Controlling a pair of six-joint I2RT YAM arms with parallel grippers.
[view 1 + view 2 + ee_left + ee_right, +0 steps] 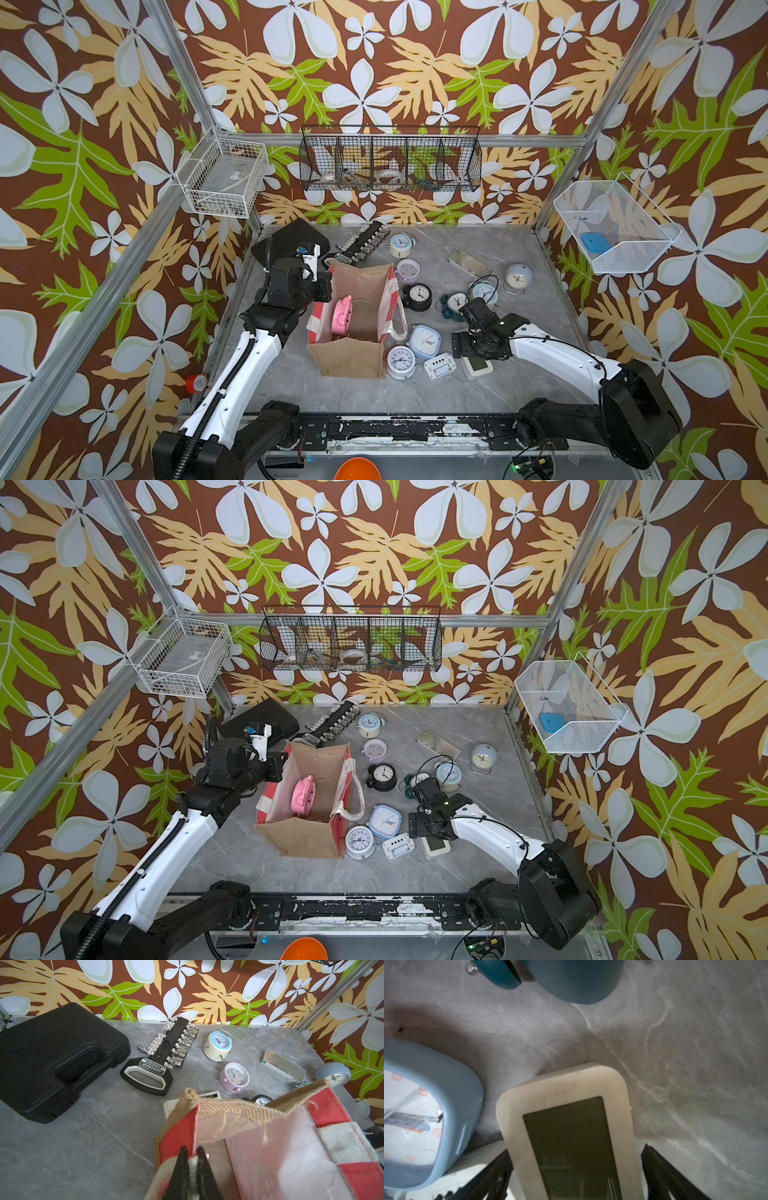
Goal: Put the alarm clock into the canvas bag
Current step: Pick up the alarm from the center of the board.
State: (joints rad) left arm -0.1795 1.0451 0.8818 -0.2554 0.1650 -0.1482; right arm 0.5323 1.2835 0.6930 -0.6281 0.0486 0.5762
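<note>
The bag stood upright on the table with its mouth open to the top. The left pincer was shut tight on the rim of the bag's left side, where a white strap meets the red stripe. That grip looked meant to keep the soft wall from folding inward, so the mouth stayed wide enough to drop something through. A pink clock already lay inside the bag, against that same left wall. To the right of the bag, past its near corner, a cluster of clocks lay flat on the table. Among them the right pincer hung low over a cream digital clock, face up with a dark screen. Its jaws stood wide apart, one on each long side of the clock, and gripped nothing; a clear gap showed at one side. That straddle suited a pinch across the clock's narrow width. A blue clock lay just beside it on the bag's side, so the jaw there had little room. The next step, in my judgement, was to close on the digital clock and lift it clear.
</note>
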